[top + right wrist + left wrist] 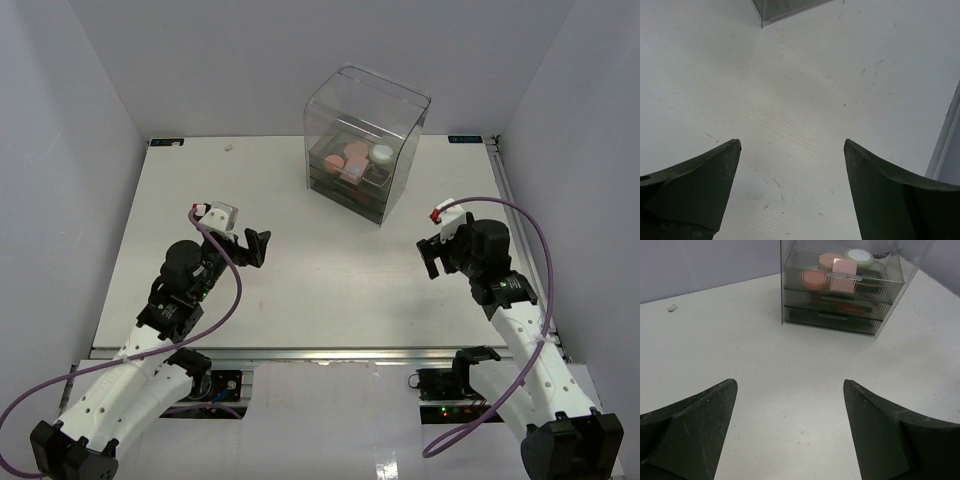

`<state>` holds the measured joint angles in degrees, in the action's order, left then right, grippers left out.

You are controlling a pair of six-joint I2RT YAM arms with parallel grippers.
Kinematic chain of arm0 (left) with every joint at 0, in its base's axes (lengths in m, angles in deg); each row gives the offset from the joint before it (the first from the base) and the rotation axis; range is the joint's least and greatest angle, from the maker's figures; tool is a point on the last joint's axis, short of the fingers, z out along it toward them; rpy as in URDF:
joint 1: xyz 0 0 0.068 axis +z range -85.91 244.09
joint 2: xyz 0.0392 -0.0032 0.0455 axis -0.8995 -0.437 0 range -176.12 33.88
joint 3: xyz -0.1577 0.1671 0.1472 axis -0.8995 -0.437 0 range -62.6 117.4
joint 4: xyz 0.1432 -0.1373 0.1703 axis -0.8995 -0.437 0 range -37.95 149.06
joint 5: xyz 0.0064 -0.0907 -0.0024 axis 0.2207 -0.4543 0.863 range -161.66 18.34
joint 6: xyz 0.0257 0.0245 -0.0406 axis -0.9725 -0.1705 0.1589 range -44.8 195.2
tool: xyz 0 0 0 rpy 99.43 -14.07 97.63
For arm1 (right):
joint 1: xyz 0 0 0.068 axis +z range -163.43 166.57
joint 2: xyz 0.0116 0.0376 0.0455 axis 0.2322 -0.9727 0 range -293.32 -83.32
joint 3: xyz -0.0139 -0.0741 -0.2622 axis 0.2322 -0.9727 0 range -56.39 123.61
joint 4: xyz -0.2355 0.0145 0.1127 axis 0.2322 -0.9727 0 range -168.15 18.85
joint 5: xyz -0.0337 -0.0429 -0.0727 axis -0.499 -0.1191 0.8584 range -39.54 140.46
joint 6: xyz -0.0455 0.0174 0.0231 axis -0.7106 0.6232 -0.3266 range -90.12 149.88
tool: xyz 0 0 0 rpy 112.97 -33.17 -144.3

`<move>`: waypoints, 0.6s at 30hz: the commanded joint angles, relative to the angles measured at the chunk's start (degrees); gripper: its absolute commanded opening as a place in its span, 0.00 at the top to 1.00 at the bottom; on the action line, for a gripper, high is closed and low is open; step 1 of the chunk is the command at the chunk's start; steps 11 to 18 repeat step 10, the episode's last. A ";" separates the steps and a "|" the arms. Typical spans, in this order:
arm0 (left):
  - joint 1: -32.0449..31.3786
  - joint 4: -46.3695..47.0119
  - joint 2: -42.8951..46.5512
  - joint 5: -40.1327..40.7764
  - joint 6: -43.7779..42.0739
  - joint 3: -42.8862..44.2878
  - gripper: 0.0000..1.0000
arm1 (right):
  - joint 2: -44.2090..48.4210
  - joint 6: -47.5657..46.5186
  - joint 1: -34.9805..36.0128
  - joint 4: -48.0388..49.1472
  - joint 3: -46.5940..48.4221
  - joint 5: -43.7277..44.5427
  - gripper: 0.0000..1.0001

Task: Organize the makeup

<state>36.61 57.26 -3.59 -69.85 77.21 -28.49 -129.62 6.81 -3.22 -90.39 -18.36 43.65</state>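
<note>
The makeup sits inside the tall clear box [362, 142] at the table's back: two pink round compacts [331, 160], a pink square compact [352, 172], a white round jar [383, 154] and a dark compact [377, 175]. In the left wrist view the pink square compact [844, 282], the round compacts [813, 279] and the jar [858, 256] lie on top of the box's dark drawers [840, 310]. No brushes or sticks show. My left gripper [257, 247] is open and empty over bare table left of centre. My right gripper [431, 257] is open and empty at the right.
The box stands at the back centre-right; its corner [765, 20] shows at the top of the right wrist view. White walls close in the table [330, 260] on three sides. A small scrap [230, 146] lies at the back left, also in the left wrist view [672, 307].
</note>
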 commanded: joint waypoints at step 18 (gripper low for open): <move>0.06 -0.23 -2.16 -1.37 0.53 0.43 0.02 | 5.34 0.84 -3.26 6.76 -2.88 1.53 0.10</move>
